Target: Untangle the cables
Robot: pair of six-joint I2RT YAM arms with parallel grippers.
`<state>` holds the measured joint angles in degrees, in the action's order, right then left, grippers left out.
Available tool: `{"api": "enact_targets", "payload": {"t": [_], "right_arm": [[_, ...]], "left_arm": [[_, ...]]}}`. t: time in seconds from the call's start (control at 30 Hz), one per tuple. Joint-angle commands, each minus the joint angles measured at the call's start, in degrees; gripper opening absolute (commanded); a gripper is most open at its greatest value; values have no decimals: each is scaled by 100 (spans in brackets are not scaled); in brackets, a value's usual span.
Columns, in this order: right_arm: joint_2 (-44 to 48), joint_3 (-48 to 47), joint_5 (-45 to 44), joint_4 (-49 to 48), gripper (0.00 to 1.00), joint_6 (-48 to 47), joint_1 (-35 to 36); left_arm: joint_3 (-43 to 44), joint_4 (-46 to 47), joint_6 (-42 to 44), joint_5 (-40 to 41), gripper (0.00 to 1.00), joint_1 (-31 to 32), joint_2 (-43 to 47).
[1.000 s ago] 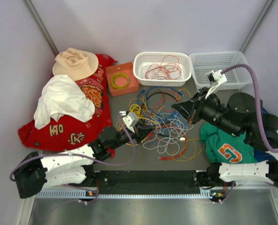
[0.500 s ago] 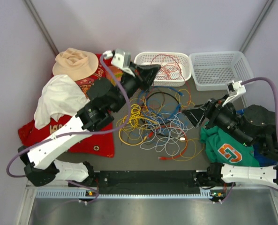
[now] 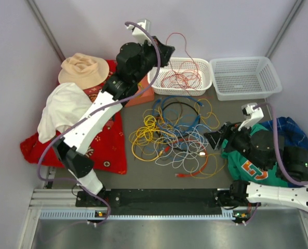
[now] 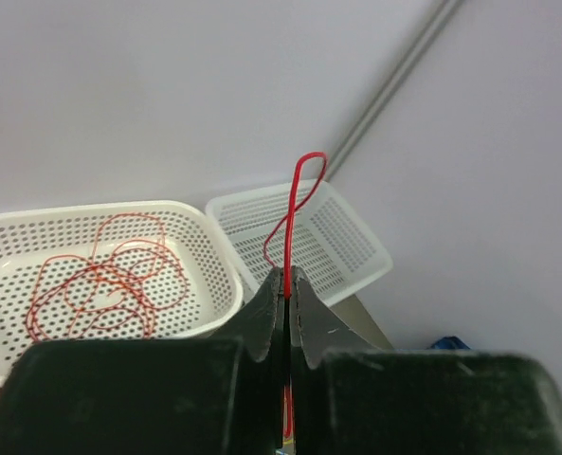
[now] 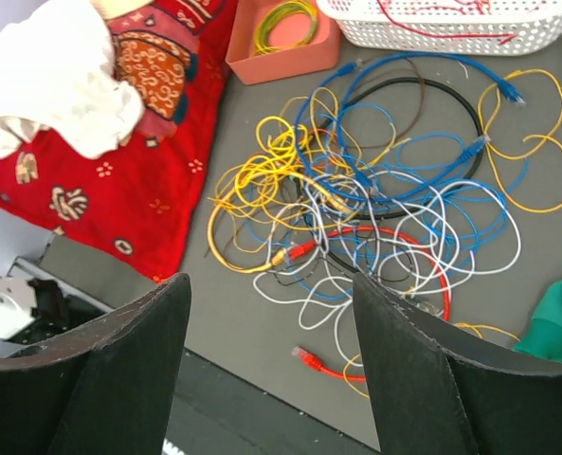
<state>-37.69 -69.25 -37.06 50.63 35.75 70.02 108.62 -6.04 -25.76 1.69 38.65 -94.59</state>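
Note:
The cables [image 3: 181,132] lie in a tangled heap of yellow, blue, white, black and red wires mid-table, also seen in the right wrist view [image 5: 375,199]. My left gripper [image 3: 168,52] is raised over the left white basket [image 3: 154,66] and is shut on a thin red cable [image 4: 295,190]. That cable loops above the fingertips [image 4: 271,294] and trails down toward the basket. More red cable [image 4: 91,284] lies coiled inside it. My right gripper [image 3: 212,139] hovers at the heap's right edge, open and empty [image 5: 269,281].
An empty second white basket [image 3: 242,78] stands at the back right. An orange box [image 5: 281,38] with a green-yellow ring sits left of the baskets. Red cloth [image 3: 104,148], white cloth [image 3: 65,109] and a hat [image 3: 83,70] lie left. A green shirt [image 3: 247,167] lies right.
My left arm rose from the heap and swung back over the left basket, pulling the red cable with it. My right gripper opened and drew back toward the near right.

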Motion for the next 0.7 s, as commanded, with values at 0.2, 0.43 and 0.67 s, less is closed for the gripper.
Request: {"api": "enact_targets", "payload": {"t": [0.2, 0.43, 0.67], "right_arm": [[526, 1176, -539, -263, 67, 179, 56], [526, 1520, -873, -572, 66, -50, 47], [579, 1783, -1145, -774, 66, -199, 47]], "left_arm": [[1975, 437, -834, -1136, 0, -780, -2027], [2445, 1262, -361, -645, 0, -851, -2889], [2542, 1685, -386, -451, 0, -1105, -3609]]}}
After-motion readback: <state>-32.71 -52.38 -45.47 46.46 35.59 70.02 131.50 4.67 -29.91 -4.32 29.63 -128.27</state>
